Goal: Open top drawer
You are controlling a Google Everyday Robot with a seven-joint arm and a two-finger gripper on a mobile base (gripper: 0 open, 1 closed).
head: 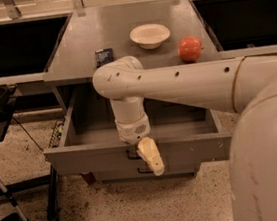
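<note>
The top drawer [99,156] is a wide grey drawer pulled far out of the grey cabinet, with its inside open to view. Its flat front faces the floor side, and its black bar handle is mostly hidden behind my gripper. My gripper [152,158] hangs from the white arm at the middle of the drawer front, cream fingers pointing down over the handle area. A narrower grey drawer [121,174] shows just below it.
On the cabinet top [114,32] stand a white bowl [150,34], an orange-red ball [190,48] and a small dark packet [104,56]. Black chair legs [20,217] stand on the speckled floor at the left. My white body [270,157] fills the right.
</note>
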